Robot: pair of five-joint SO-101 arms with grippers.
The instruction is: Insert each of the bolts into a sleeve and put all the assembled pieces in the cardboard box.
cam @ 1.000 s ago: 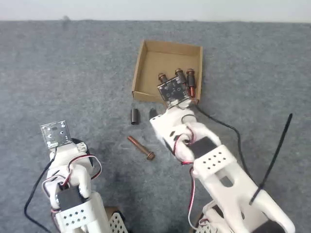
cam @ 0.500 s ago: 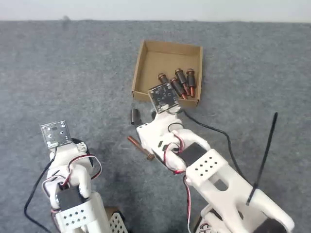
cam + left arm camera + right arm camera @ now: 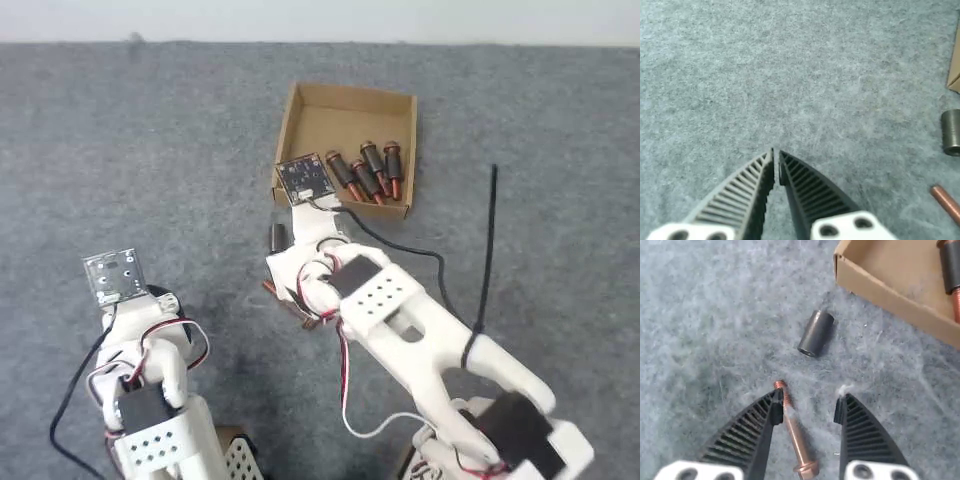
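Right arm swung left since a second ago, from box front over to loose parts. Right claw apart, straddling bolt; bolt's threaded end touches one finger. Sleeve on its side just beyond, apart from bolt, near cardboard box. Several assembled pieces lie in box. Left claw together, over grey tabletop, unmoved. From above, right arm covers part of bolt.

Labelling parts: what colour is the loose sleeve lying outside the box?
The sleeve is dark grey, almost black; it shows best in the right wrist view.
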